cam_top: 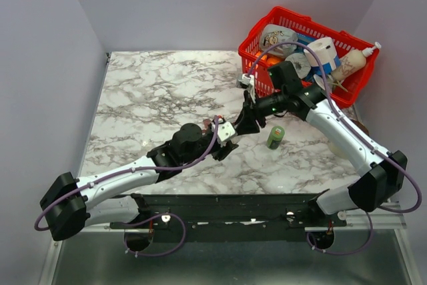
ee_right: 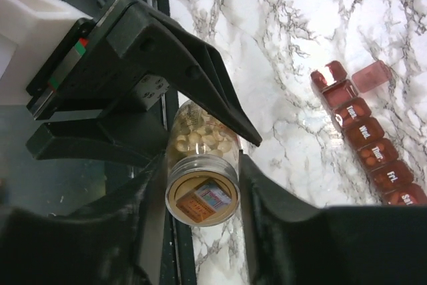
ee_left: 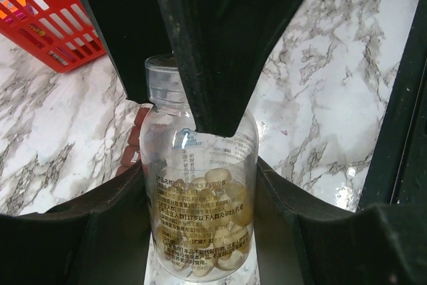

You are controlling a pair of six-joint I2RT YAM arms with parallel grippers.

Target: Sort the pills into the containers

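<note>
Left jaws and right jaws both clamped on the clear bottle (ee_left: 200, 191) at centre of the overhead frame, pills (ee_right: 200, 139) inside it. Pill organiser (ee_right: 367, 148) lies on the tabletop (cam_top: 153, 91), right of the right-wrist frame, apart from the bottle, end lid open. Red basket (cam_top: 288, 13) upper right, small green vial (cam_top: 275, 137) below it.

The left arm (cam_top: 120, 178) and right arm (cam_top: 343, 128) reach inward, claws meeting tip to tip. The left gripper (ee_left: 200, 171) pinches a bottle (ee_left: 200, 225) between its fingers. Opposite it, the right gripper (ee_right: 200, 165) clamps the far end.
</note>
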